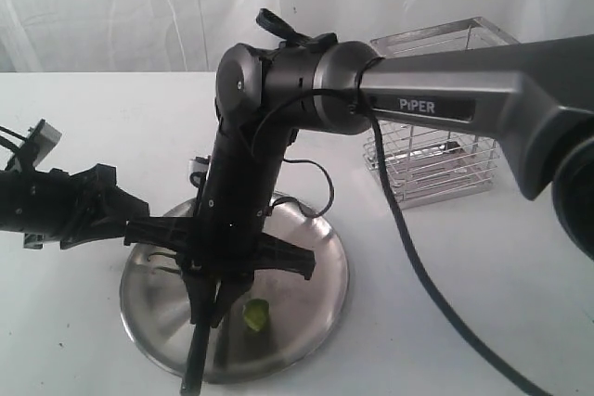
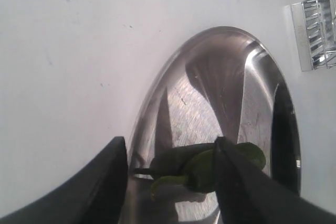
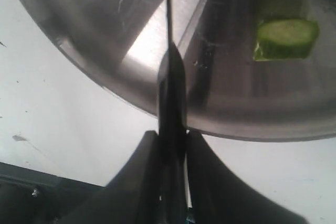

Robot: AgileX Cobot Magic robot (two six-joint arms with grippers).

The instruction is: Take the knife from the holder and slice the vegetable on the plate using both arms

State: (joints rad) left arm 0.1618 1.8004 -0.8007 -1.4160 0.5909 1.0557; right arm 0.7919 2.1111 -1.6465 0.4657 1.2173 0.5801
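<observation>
Taking the plate (image 1: 306, 312) in the exterior view as a dial, the right arm (image 1: 445, 90) reaches across from 3 o'clock and bends down over the plate's left half. Its lower end comes down at about 7 o'clock on the rim.

In the right wrist view, the right gripper (image 3: 172, 135) is clamped on the knife (image 3: 172, 87). Both fingers press against the black handle with no gap to be seen. The fingers sit just outside the plate's rim, over the white table (image 1: 111, 108). The knife is seen edge-on, and its thin dark blade runs on from the handle over the steel surface. Whether the blade touches the plate cannot be told.

A short cut green piece (image 3: 286, 38) lies on the plate apart from the blade, around 5 o'clock of the plate's middle in the exterior view.

The left gripper (image 2: 169, 145) comes in low from 9 o'clock, and its jaws stand wide apart over the plate's rim. The vegetable (image 2: 202, 169), glossy green with a thin stem, lies on the plate between the two fingers. It is close against one finger, which covers part of it, and clearly apart from the other. Whether that near finger actually touches the pepper cannot be told, and nothing is gripped.

The holder (image 1: 436, 164) stands upright on the table at about 2 o'clock from the plate, well apart from both grippers.
</observation>
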